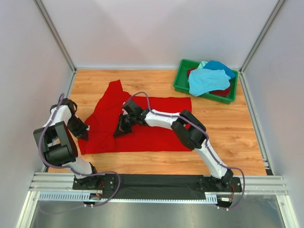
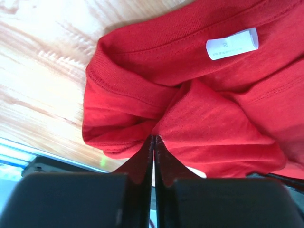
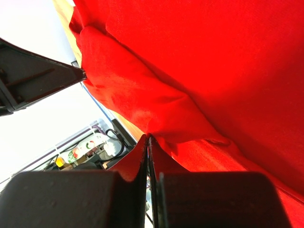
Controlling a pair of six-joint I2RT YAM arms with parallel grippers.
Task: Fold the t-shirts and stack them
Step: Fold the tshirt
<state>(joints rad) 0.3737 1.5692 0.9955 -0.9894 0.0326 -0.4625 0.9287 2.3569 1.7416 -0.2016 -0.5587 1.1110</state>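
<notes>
T-shirt, bright red, lies long axis left-right, collar leftward; left gripper and right gripper each clamp its cloth.

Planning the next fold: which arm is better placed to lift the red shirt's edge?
Probably left: the left gripper pinches the red t-shirt at its edge; the right gripper pinches mid-cloth.

We find the top view evenly lit from above, its shadows soft. Glare bleaches the pale wooden surface toward ten o'clock in the left wrist view; the bright red cloth t-shirt looks oversaturated in the right.
</notes>
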